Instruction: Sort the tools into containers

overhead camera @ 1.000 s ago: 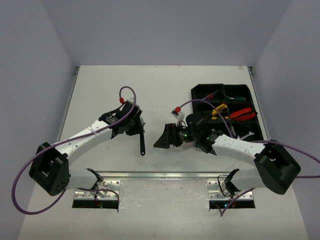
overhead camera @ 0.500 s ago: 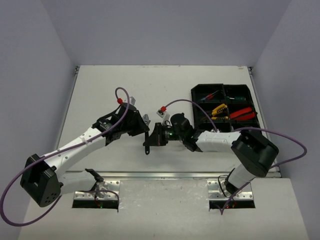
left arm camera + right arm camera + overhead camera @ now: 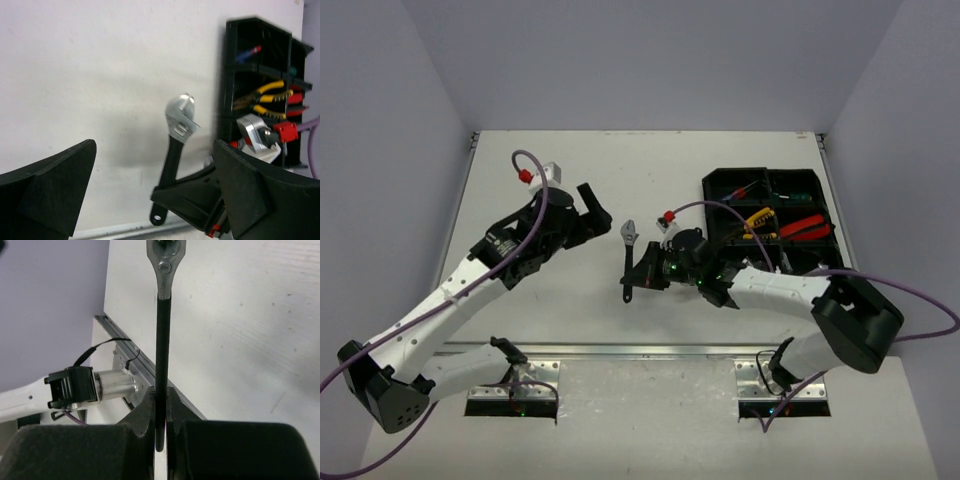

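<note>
The yellow-handled pliers (image 3: 758, 222) and red-handled pliers (image 3: 806, 227) lie in the black plastic tray (image 3: 706, 190), but the silver wrench with a black handle (image 3: 629, 250) is not in yet: the right hand (image 3: 642, 278) pinches it over the white desk (image 3: 670, 170), and the left hand (image 3: 597, 212) is spread, holding nothing.

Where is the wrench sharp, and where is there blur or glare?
Top external: evenly lit, wrench small but crisp. Left wrist: glare on its head, soft shadow on the table, left hand's fingers blurred. Right wrist: handle sharp, right hand's fingers out of focus.
</note>
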Robot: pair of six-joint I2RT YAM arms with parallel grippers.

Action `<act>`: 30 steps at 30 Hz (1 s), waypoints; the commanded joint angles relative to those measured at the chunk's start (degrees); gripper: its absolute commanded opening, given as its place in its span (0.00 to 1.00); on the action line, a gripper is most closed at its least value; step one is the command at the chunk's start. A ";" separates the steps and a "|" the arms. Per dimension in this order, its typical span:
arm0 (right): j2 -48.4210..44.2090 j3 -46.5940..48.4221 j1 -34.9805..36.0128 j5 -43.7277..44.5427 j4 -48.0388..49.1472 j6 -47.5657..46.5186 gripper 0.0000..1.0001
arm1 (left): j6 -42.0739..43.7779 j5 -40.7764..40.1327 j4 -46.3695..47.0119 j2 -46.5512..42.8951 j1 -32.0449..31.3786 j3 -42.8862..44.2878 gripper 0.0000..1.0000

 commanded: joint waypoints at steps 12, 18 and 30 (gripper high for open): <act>-39.77 -13.13 -13.42 33.48 -35.05 29.25 0.00 | 14.27 -16.27 -11.91 -7.67 -0.22 -0.22 1.00; -44.94 -14.41 -13.69 39.19 -40.98 38.18 0.00 | 15.82 -16.26 -10.97 -8.99 -0.21 -2.98 1.00; -41.45 -10.00 -13.87 43.61 -55.09 51.22 0.00 | 17.08 -15.95 -6.07 -11.17 -0.22 -7.78 1.00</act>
